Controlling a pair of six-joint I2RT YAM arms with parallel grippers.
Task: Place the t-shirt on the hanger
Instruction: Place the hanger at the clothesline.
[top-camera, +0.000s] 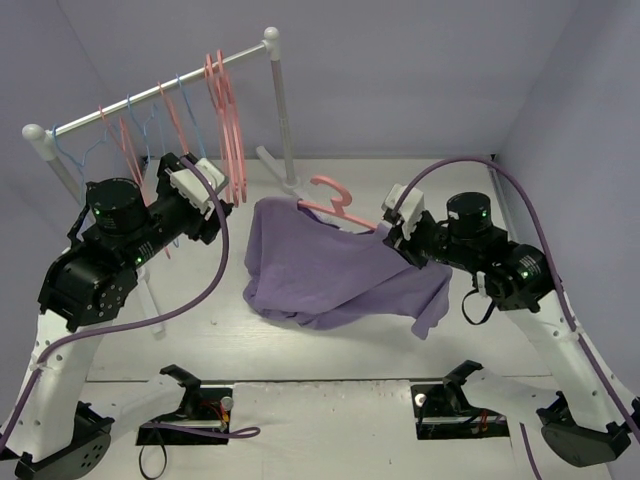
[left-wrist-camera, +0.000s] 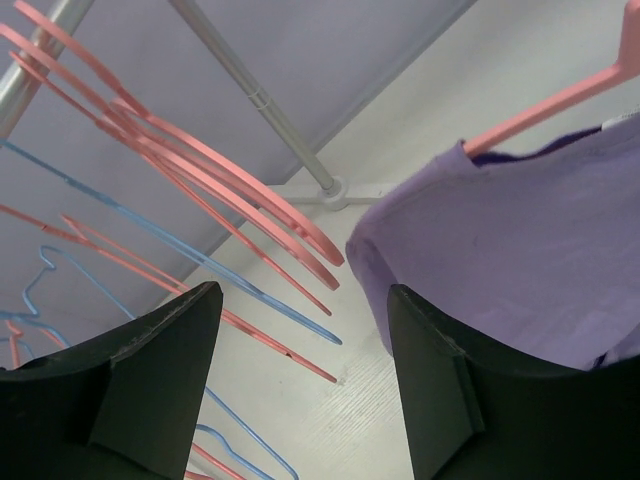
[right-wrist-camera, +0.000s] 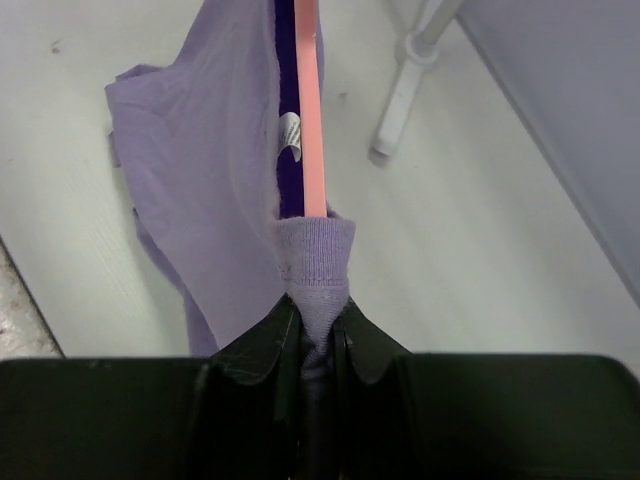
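A purple t-shirt (top-camera: 330, 270) is held up above the table with a salmon-pink hanger (top-camera: 335, 203) partly inside its neck, hook sticking out at the far side. My right gripper (top-camera: 393, 238) is shut on the shirt's collar rib (right-wrist-camera: 315, 262) at the hanger's right end; the hanger's arm (right-wrist-camera: 309, 110) runs out of the collar straight ahead. My left gripper (top-camera: 215, 205) is open and empty, held above the table to the left of the shirt (left-wrist-camera: 520, 250), near the rack's hangers.
A white clothes rail (top-camera: 160, 87) stands at the back left with several salmon-pink hangers (top-camera: 228, 110), thin blue wire hangers (top-camera: 140, 125) and thin pink-red ones. Its foot (top-camera: 285, 170) is just behind the shirt. Purple walls close the back and sides.
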